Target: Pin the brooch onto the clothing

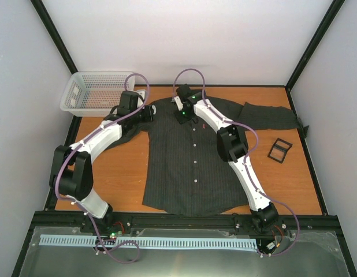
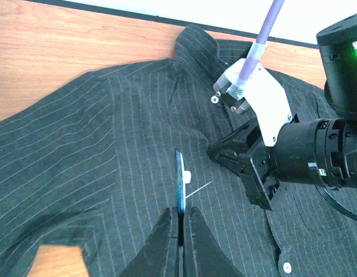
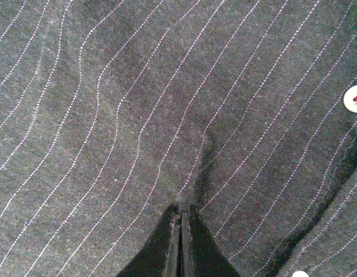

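The dark pinstriped shirt (image 1: 184, 167) lies flat, front up, on the wooden table. My left gripper (image 1: 148, 113) is over its shoulder, near the collar. In the left wrist view, the gripper (image 2: 181, 212) is shut on the brooch (image 2: 179, 179). The brooch is a thin blue disc seen edge-on, held well above the cloth (image 2: 97, 150). It has a white clasp, and its fine pin points right. My right gripper (image 1: 179, 119) (image 2: 218, 154) is a little to the right of the pin. It is shut (image 3: 181, 212) on a raised fold of the shirt (image 3: 109, 115).
A white mesh basket (image 1: 95, 91) stands at the back left corner. A small black frame (image 1: 279, 150) lies on the table right of the shirt. White buttons (image 3: 354, 98) run down the placket. The shirt's right sleeve (image 1: 271, 115) stretches toward the right wall.
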Robot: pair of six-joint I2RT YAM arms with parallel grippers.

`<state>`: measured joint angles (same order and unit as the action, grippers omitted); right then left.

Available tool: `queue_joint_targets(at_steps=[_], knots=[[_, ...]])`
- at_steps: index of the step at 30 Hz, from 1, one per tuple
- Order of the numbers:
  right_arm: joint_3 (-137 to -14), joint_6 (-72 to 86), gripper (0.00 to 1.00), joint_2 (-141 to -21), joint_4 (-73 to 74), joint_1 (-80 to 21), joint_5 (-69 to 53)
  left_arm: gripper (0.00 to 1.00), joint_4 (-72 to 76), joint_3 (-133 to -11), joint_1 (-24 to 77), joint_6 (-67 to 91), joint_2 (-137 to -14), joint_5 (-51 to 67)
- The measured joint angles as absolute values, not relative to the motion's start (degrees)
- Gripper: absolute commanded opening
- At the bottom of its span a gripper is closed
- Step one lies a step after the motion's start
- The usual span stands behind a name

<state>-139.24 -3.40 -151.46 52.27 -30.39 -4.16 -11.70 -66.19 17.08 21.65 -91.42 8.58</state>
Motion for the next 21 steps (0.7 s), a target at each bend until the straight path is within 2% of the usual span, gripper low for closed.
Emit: queue_joint_targets(at_steps=[9,21], knots=[[-124.6,-2.6,0.03,-143.6,42.0,-28.3,-13.8,0.01,-4.5,-69.3,17.0,18.9,-101.5,12.4],[-121.6,-1.6,0.03,-142.6,36.2,-24.8,-26.5,0.01,11.9,-71.2,16.8,2.0,-112.1,16.6]])
